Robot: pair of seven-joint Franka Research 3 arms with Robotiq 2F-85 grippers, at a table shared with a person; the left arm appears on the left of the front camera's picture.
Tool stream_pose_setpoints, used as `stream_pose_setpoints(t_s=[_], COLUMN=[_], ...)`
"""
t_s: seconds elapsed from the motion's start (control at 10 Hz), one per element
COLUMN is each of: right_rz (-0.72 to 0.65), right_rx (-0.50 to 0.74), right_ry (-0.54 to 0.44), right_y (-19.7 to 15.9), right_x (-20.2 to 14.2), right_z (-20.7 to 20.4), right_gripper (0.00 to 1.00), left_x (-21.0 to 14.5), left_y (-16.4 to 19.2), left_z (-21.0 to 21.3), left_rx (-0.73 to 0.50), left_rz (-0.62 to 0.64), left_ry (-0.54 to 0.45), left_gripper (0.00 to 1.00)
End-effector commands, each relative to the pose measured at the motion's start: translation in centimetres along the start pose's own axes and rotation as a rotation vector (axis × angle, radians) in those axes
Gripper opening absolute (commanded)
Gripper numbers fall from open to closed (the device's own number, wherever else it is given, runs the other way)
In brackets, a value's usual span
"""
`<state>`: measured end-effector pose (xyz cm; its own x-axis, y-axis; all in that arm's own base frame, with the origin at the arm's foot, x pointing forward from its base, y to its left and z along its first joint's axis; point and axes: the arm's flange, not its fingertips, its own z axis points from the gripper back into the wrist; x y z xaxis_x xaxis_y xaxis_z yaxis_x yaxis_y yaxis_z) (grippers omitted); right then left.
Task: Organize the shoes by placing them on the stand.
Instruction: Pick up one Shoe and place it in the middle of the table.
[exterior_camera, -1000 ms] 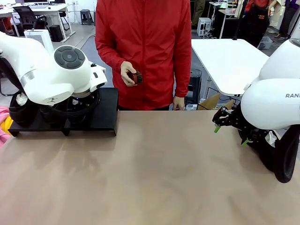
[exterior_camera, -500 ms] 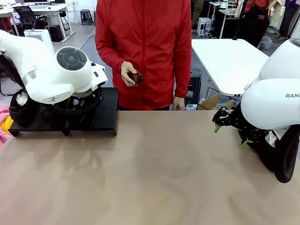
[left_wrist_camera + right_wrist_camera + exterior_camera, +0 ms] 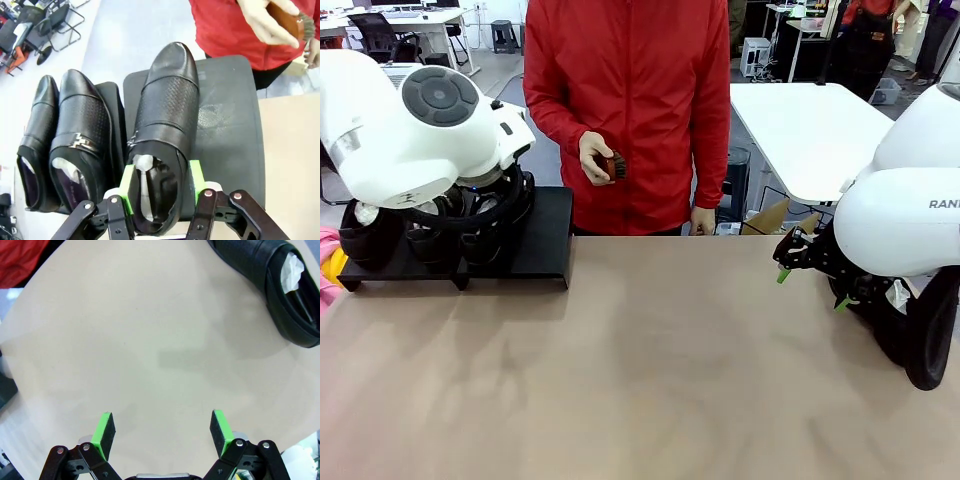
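Three black shoes stand side by side on the black stand, toes pointing away from me: one at the left, one in the middle and one to the right, each with white paper inside. My left gripper hovers over the right one's heel, open, a green pad on either side of it. In the front view the left arm's wrist covers the shoes on the stand. A further shoe lies on the table ahead of my open right gripper, which holds nothing.
A person in red stands at the far side of the table, holding a small brown brush in one hand. The right arm hangs over the right edge, above the black shoe. The table top is bare in the middle.
The left gripper has opened off the third shoe's heel, and the left arm has risen a little above the stand. The right arm has not moved.
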<state>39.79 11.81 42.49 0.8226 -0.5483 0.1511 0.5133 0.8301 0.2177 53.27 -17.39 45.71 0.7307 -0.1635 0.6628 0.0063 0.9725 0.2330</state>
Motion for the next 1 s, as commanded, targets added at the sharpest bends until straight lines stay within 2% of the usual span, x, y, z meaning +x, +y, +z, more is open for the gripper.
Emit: stream_pose_setpoints(t_s=[0.0, 0.5, 0.8, 0.9], right_rz=[0.012, 0.012, 0.012, 0.012], right_rx=[0.019, 0.019, 0.019, 0.019], right_ry=[-0.004, -0.004, -0.004, -0.004], right_y=[0.2, 0.2, 0.2, 0.2], right_x=[0.1, 0.1, 0.1, 0.1], right_z=[0.0, 0.0, 0.0, 0.0], right_gripper=[1.00, 1.00, 1.00, 1.00], left_x=[0.2, -0.3, 3.3, 4.0], left_y=[-0.5, -0.6, 1.8, 2.4], left_z=[-1.5, -1.8, 4.9, 7.1], left_rx=[0.000, -0.012, 0.002, 0.043], left_rz=[-0.020, -0.011, 0.047, 0.067], left_ry=[0.013, 0.025, -0.194, -0.262], left_gripper=[0.55, 0.55, 0.55, 0.55])
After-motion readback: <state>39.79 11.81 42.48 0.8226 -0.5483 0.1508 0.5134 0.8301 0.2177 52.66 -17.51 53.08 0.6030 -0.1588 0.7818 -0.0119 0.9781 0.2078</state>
